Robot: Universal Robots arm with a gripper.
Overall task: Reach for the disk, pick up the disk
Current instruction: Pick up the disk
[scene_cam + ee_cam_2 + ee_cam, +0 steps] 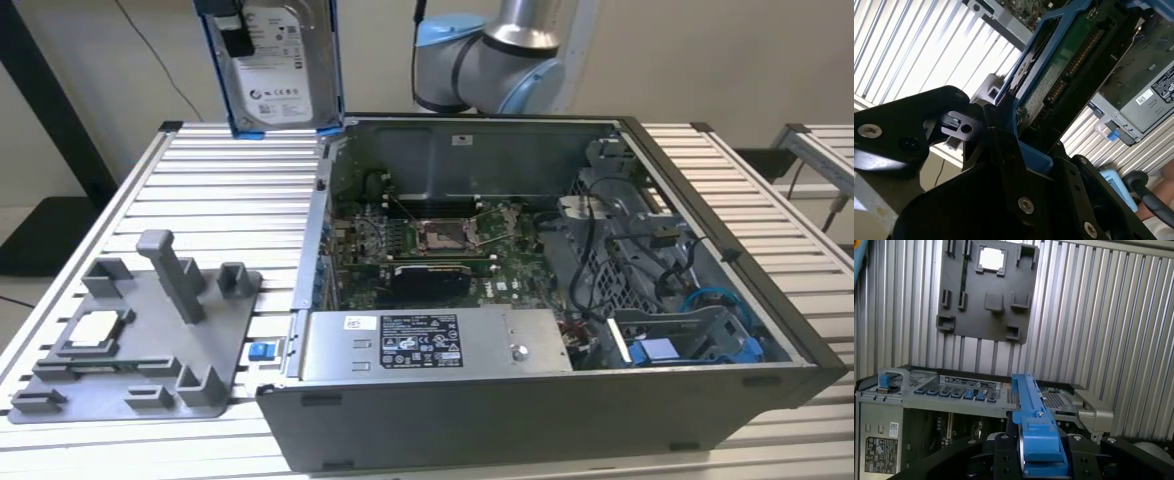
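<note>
The claw (235, 30) is clamped on the disk (283, 70), which hangs upright in the air at the exterior view's left, above the far part of the slatted tabletop (214, 200) and just beside the back corner of the open computer case (534, 420). Its white label faces the exterior camera, and the blue carrier frame runs along its edges. In the second wrist view the black fingers (1004, 125) press against the frame, with the disk's green circuit board showing beyond them. In the first wrist view the frame's blue edge stands between the jaws. Nearer on the tabletop lies a grey fixture plate (147, 360) holding a small square chip (91, 328). The arm's base (501, 60) stands behind the case.
</note>
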